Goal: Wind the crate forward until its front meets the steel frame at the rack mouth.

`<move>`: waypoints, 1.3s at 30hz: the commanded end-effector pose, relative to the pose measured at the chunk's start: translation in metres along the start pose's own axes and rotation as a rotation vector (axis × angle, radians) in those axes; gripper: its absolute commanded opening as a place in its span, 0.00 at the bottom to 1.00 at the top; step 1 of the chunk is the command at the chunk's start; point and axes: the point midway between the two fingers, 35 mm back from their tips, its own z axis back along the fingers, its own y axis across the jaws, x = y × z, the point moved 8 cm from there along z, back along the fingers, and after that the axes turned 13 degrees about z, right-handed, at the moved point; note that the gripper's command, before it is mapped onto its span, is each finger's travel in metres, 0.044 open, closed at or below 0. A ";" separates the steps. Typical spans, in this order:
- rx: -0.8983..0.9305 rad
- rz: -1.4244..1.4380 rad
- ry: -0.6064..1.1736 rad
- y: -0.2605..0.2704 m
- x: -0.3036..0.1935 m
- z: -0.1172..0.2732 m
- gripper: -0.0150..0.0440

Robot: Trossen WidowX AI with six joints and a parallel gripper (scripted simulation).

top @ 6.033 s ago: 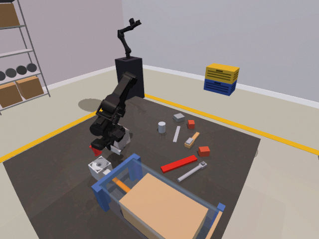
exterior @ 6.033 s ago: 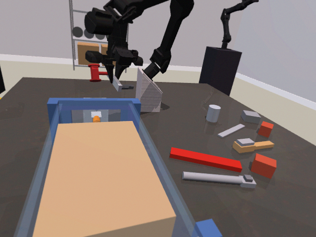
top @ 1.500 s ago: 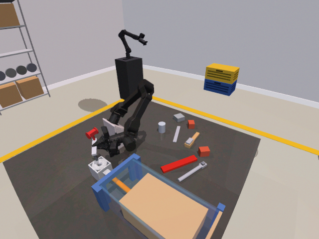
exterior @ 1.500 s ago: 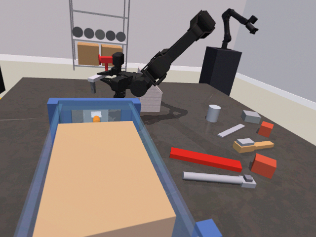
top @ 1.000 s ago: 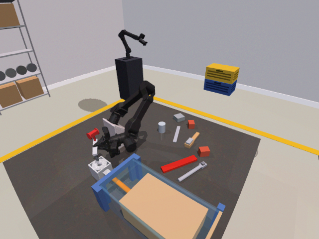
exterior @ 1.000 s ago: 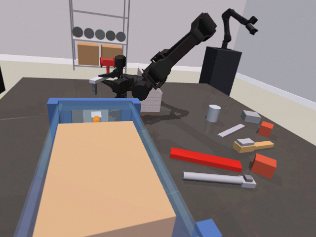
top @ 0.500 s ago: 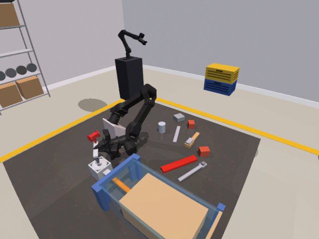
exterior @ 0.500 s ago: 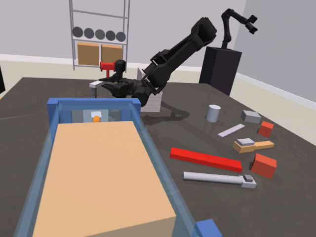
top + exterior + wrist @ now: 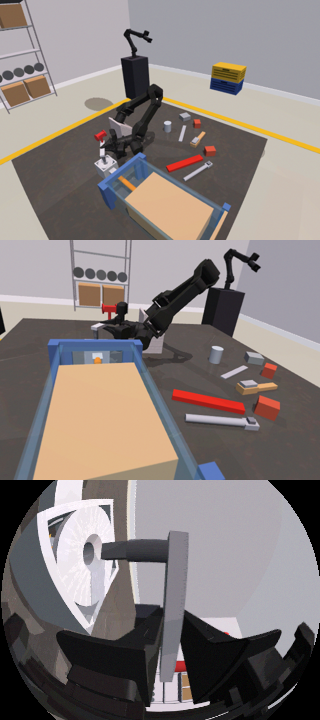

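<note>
My gripper (image 9: pixel 102 146) (image 9: pixel 102 325) (image 9: pixel 169 612) is shut on the grey bar of the winch handle (image 9: pixel 102 151) (image 9: pixel 97 326) (image 9: pixel 176 580), whose red grip (image 9: pixel 100 135) (image 9: pixel 109 308) sticks up. The handle's key points down at the white winch (image 9: pixel 104 169) (image 9: pixel 49 555). In the wrist view its tip is at or just above the round hole; whether it is inside I cannot tell. An orange strap (image 9: pixel 126 182) (image 9: pixel 97 360) runs from winch to crate. The crate (image 9: pixel 168 204) (image 9: pixel 103 407) sits flat in the cubby, a gap behind the blue end frame (image 9: pixel 122 169) (image 9: pixel 95 342).
Right of the cubby lie a red bar (image 9: pixel 184 163) (image 9: pixel 208 401), a grey wrench-like tool (image 9: pixel 196 171) (image 9: pixel 217 420), a brush-like tool (image 9: pixel 197 140) (image 9: pixel 246 387), a flat strip (image 9: pixel 182 133) (image 9: pixel 234 372), a grey cylinder (image 9: pixel 167 126) (image 9: pixel 215 354), a grey block (image 9: pixel 185 117) (image 9: pixel 254 358) and red blocks (image 9: pixel 209 151) (image 9: pixel 267 407).
</note>
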 end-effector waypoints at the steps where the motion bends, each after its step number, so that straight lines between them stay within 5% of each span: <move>1: -0.004 -0.004 0.002 0.000 0.000 0.002 0.25; 39: -0.006 -0.004 -0.008 0.010 0.001 0.002 0.25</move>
